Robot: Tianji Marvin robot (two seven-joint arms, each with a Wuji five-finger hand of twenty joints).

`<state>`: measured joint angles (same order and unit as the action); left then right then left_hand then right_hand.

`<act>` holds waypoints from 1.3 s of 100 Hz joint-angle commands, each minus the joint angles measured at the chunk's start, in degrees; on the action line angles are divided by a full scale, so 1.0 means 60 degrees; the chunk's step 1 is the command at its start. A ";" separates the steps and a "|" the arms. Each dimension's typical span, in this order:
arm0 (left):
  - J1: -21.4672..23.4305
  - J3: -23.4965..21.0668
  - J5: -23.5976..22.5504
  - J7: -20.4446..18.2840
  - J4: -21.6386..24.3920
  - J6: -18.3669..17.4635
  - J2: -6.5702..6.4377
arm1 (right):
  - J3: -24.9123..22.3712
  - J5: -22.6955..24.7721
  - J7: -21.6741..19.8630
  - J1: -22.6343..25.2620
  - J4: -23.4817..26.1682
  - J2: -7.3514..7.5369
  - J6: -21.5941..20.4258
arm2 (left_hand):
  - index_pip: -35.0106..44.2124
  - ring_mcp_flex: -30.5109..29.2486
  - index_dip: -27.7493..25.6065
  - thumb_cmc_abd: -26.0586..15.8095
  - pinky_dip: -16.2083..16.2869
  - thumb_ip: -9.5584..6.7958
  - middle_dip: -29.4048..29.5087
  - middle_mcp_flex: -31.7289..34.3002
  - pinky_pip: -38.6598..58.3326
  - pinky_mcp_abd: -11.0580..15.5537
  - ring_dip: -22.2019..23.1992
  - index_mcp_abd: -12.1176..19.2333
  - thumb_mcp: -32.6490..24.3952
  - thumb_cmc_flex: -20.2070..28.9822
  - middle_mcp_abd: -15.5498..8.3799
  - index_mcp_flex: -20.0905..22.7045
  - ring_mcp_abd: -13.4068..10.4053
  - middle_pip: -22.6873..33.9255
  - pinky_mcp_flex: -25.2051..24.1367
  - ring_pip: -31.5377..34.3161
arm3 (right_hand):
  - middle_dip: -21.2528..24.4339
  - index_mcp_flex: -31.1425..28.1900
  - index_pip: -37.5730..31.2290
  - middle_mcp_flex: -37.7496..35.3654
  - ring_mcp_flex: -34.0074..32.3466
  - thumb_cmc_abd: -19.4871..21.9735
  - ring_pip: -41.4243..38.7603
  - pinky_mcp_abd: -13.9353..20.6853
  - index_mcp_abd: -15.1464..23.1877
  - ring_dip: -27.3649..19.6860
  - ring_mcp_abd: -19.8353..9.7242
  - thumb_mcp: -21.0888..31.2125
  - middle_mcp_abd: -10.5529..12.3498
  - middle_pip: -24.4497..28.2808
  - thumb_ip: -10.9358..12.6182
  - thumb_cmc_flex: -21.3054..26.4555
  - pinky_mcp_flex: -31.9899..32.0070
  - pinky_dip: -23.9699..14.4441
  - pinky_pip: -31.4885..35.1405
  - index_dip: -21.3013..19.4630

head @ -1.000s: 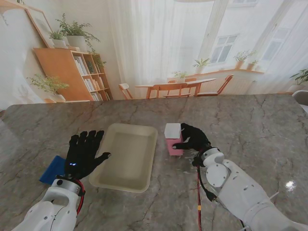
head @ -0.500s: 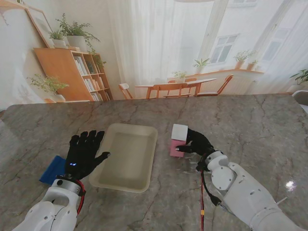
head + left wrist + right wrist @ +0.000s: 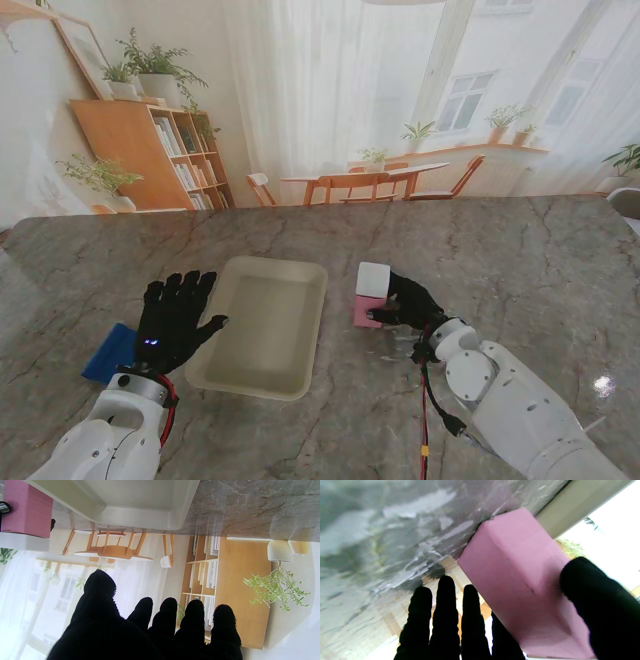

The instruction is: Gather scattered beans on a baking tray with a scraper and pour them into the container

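A cream baking tray (image 3: 262, 325) lies on the marble table; I can make out no beans in it. To its right stands a pink container with a white top (image 3: 370, 293), tilted a little. My right hand (image 3: 408, 300) is opening around it. In the right wrist view the thumb (image 3: 602, 610) is beside the pink container (image 3: 515, 580) and the fingers (image 3: 447, 620) lie along its other side. My left hand (image 3: 172, 320) hovers open and flat, its fingers spread, just left of the tray. A blue scraper (image 3: 108, 352) lies on the table, partly under that hand's left side.
The left wrist view shows the tray's rim (image 3: 140, 502) and the pink container (image 3: 27, 510) beyond the left hand (image 3: 150, 630). In the right wrist view the tray's edge (image 3: 572, 507) runs just behind the container. Bare marble stretches to the right and far side.
My right hand has shifted the pink container slightly to the right, away from the tray, and tilted it. The left hand and the scraper have stayed put.
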<state>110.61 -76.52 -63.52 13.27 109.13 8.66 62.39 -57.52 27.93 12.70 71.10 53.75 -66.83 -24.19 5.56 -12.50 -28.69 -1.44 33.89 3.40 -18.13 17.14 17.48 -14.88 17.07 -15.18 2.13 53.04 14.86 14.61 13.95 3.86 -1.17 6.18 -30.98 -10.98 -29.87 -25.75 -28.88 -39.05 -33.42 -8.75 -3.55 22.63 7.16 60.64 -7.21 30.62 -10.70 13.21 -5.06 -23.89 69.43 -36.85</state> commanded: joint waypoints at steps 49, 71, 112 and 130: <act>0.0092 -0.0003 0.0055 0.0029 0.0008 -0.0001 0.0043 | -0.0882 0.0573 -0.1528 0.0796 0.1426 0.0535 0.0278 | -0.0144 -0.0052 -0.0064 -0.0600 0.0219 -0.0171 -0.0050 0.0062 -0.0131 -0.0199 0.0089 0.0134 0.0082 0.0485 -0.0073 0.0052 -0.0171 -0.0098 -0.0128 -0.0057 | 0.0472 0.0385 0.5298 0.3000 0.2525 0.1223 0.1251 -0.1411 -0.3151 -0.0439 0.1203 -0.1350 -0.2376 -0.2741 0.0470 -0.0460 0.1288 0.1002 -0.1773 0.1908; 0.0161 -0.0051 0.0022 0.0041 0.0049 0.0059 0.0047 | -0.1852 0.1360 -0.2114 0.1445 0.2617 0.0805 0.0569 | -0.0164 0.0046 -0.0050 -0.0432 0.0193 -0.0200 -0.0041 0.0027 -0.0200 -0.0208 0.0061 0.0043 0.0099 0.0184 -0.0018 0.0024 -0.0143 -0.0109 -0.0176 -0.0101 | 0.0709 0.0307 0.5396 0.3095 0.2842 0.1427 0.1542 -0.1426 -0.3331 -0.0563 0.1336 -0.1683 -0.2530 -0.3205 0.0469 -0.0471 0.1466 0.1066 -0.1913 0.2530; 0.0214 -0.0129 0.0494 0.0441 0.0017 0.0020 0.0151 | -0.4183 0.3461 -0.1434 0.3674 0.6007 0.0851 0.1916 | -0.0196 0.0142 0.0004 -0.0524 -0.0671 -0.0262 0.0068 0.0207 -0.1072 -0.0820 -0.0504 0.0005 0.0017 -0.0402 0.0118 -0.0039 -0.0078 -0.0127 0.0163 -0.0320 | 0.0880 0.0628 0.4560 0.2130 0.2492 0.1348 0.2013 -0.1304 -0.2579 -0.0871 0.1073 -0.1549 -0.1840 -0.2928 0.0530 -0.0395 0.1217 0.1240 -0.2029 -0.0046; 0.0213 -0.0155 0.0715 0.0816 -0.0039 -0.0171 0.0214 | -0.4094 0.3282 -0.0095 0.4119 0.6894 0.0551 0.2556 | -0.0179 0.0090 0.0003 -0.0649 -0.1150 -0.0264 0.0090 0.0313 -0.1216 -0.1134 -0.0653 -0.0011 0.0030 -0.0585 0.0144 -0.0009 -0.0042 -0.0105 0.0415 -0.0259 | 0.0968 0.0123 0.4100 0.1261 0.1777 0.1258 0.2129 -0.1058 -0.2023 -0.0947 0.0734 -0.1420 -0.1336 -0.2800 0.0529 -0.0368 0.0734 0.1383 -0.2145 -0.0457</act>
<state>111.74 -77.51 -59.64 17.76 109.03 8.19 63.29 -82.93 48.70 11.76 95.69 93.86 -62.28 -8.89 5.56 -12.49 -28.69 -1.44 28.45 3.40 -18.13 18.32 11.66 -19.67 13.85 -15.16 2.35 50.87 15.27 14.61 13.95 3.73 1.08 5.38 -26.24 -9.27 -4.62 -17.19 -16.93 -31.04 -21.45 -16.52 -17.28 17.66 13.00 51.02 -16.65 13.67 -10.09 11.98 0.19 -16.97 57.61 -38.20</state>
